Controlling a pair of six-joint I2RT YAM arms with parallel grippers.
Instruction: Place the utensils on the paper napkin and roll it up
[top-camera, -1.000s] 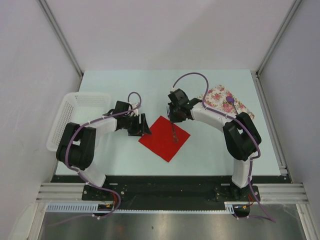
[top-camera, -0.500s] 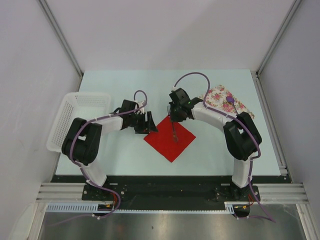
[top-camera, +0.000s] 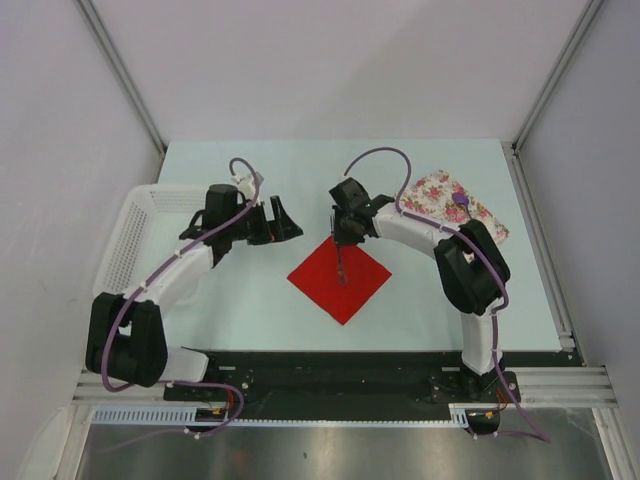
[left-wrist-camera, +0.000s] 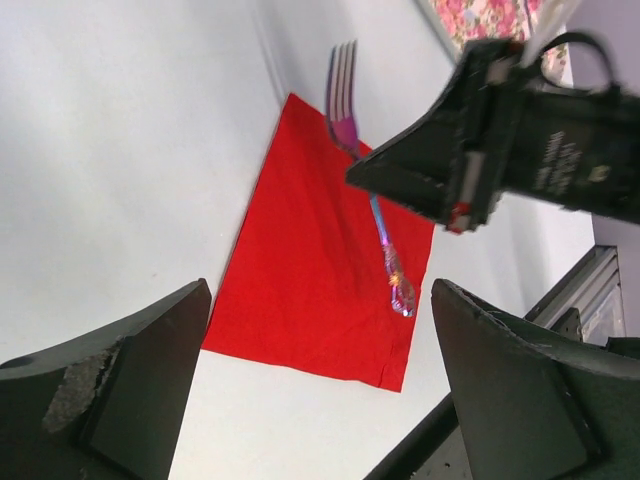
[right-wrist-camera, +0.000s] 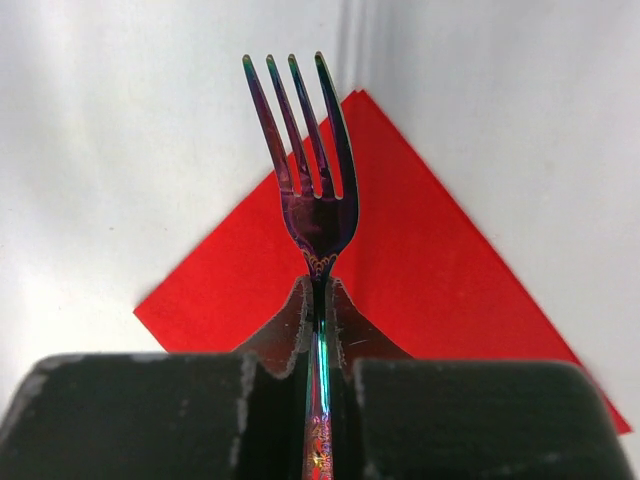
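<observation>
Red square paper napkin (top-camera: 340, 285), one, edges free, one pink-purple metal fork (right-wrist-camera: 318, 215) pinched by right gripper (right-wrist-camera: 320, 300), left gripper (top-camera: 287, 221) agape at ten o'clock.

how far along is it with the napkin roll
Done: red napkin lies flat on the table. In hand: right fingers pinch the fork above it; left fingers are open and empty. To do: set the fork down, fetch what looks like the spoon from the floral cloth, then roll.
</observation>
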